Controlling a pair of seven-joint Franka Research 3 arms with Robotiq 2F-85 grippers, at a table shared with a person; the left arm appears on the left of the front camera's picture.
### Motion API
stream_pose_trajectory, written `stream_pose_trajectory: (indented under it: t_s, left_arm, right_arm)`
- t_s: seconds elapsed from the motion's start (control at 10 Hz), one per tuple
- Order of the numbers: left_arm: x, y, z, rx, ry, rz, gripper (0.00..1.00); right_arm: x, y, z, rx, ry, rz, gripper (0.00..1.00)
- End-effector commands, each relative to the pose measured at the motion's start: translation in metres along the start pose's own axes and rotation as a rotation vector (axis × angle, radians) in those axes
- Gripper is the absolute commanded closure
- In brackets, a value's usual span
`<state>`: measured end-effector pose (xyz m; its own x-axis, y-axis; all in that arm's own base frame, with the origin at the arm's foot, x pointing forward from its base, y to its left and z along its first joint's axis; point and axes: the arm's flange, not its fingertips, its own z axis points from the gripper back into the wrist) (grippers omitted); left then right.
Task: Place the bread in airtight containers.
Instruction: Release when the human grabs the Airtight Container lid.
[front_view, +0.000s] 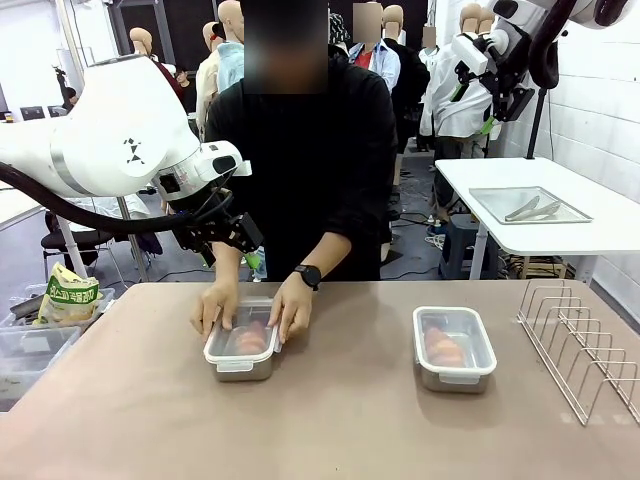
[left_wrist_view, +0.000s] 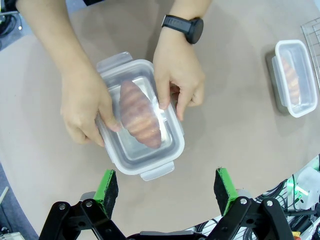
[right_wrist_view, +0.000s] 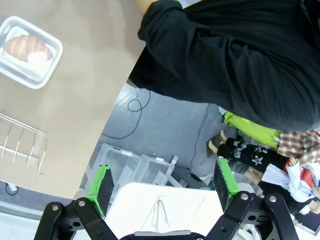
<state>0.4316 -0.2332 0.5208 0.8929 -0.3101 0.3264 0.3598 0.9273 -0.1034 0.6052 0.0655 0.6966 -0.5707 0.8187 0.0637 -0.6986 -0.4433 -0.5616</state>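
A person's two hands (front_view: 255, 312) press a clear lid onto the left airtight container (front_view: 241, 351), with a croissant (left_wrist_view: 140, 120) inside it. My left gripper (left_wrist_view: 167, 182) hovers open above that tin, its green pads (left_wrist_view: 106, 184) holding nothing; it hangs above the table, on the tin's near side. The second airtight container (front_view: 453, 346) stands lidded to the right with another piece of bread (front_view: 443, 348) inside, also seen from above (left_wrist_view: 295, 78) (right_wrist_view: 30, 50). My right gripper (right_wrist_view: 162, 182) is open and empty, raised high off the table's far right.
A wire rack (front_view: 580, 345) stands at the table's right edge. A white side table (front_view: 600, 235) behind carries a flat steel tray (front_view: 530, 205) with tongs. Plastic bins and a snack bag (front_view: 65, 295) sit off the left edge.
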Motion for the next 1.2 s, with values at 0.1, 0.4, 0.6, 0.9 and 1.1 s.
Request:
stream_pose_trajectory:
  t_s: [0.1, 0.4, 0.6, 0.9, 1.1]
  left_arm:
    - [-0.0008, 0.0009, 0.0011, 0.002, -0.002, 0.002, 0.0]
    - [-0.0008, 0.0009, 0.0011, 0.002, -0.002, 0.002, 0.0]
    - [-0.0008, 0.0009, 0.0011, 0.002, -0.002, 0.002, 0.0]
    - [-0.0008, 0.0009, 0.0011, 0.002, -0.002, 0.002, 0.0]
    - [-0.0008, 0.0009, 0.0011, 0.002, -0.002, 0.002, 0.0]
  right_arm:
    - [0.0011, 0.0, 0.001, -0.013, -0.005, 0.0, 0.0]
    - [0.0011, 0.0, 0.001, -0.013, -0.005, 0.0, 0.0]
    - [0.0011, 0.0, 0.001, -0.013, -0.005, 0.0, 0.0]
    - [0.0011, 0.0, 0.001, -0.013, -0.005, 0.0, 0.0]
    - [0.0011, 0.0, 0.001, -0.013, -0.005, 0.0, 0.0]
